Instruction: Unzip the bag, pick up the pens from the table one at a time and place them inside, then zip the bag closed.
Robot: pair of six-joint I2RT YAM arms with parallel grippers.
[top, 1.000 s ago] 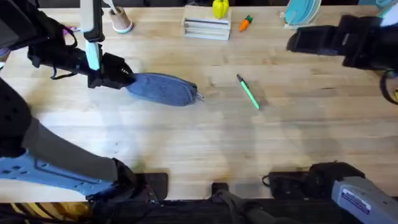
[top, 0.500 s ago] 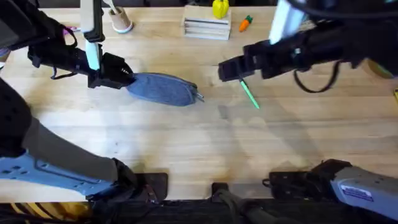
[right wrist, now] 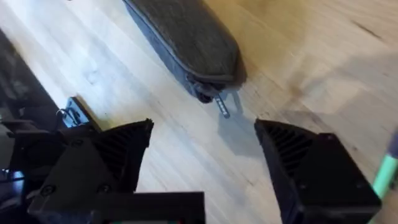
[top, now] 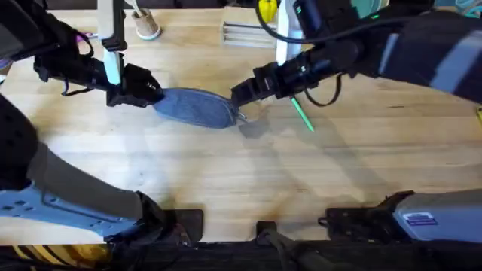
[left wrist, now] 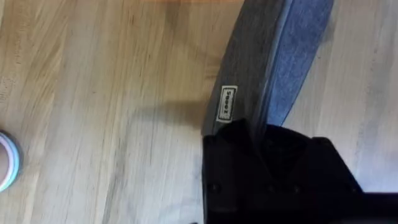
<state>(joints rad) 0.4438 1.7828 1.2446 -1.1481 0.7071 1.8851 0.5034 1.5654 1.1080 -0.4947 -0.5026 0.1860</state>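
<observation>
Overhead, I'm seeing the bag (top: pixel 197 108) lying on the table (top: pixel 248 173) left of centre, its zip pull (top: pixel 242 117) pointing right. My left gripper (top: pixel 154 94) is clamping the bag's left end, jaws clenched on the fabric. My right gripper (top: pixel 239 96) is hanging just above the pull end, and its wrist view is showing the fingers (right wrist: pixel 311 168) spread wide apart with the pull (right wrist: pixel 222 107) between them, untouched. A green pen (top: pixel 302 114) is lying just right of the bag.

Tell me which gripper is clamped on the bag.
The left gripper: it is shut on the bag's end away from the zip pull. The right gripper hangs open over that pull.
</observation>
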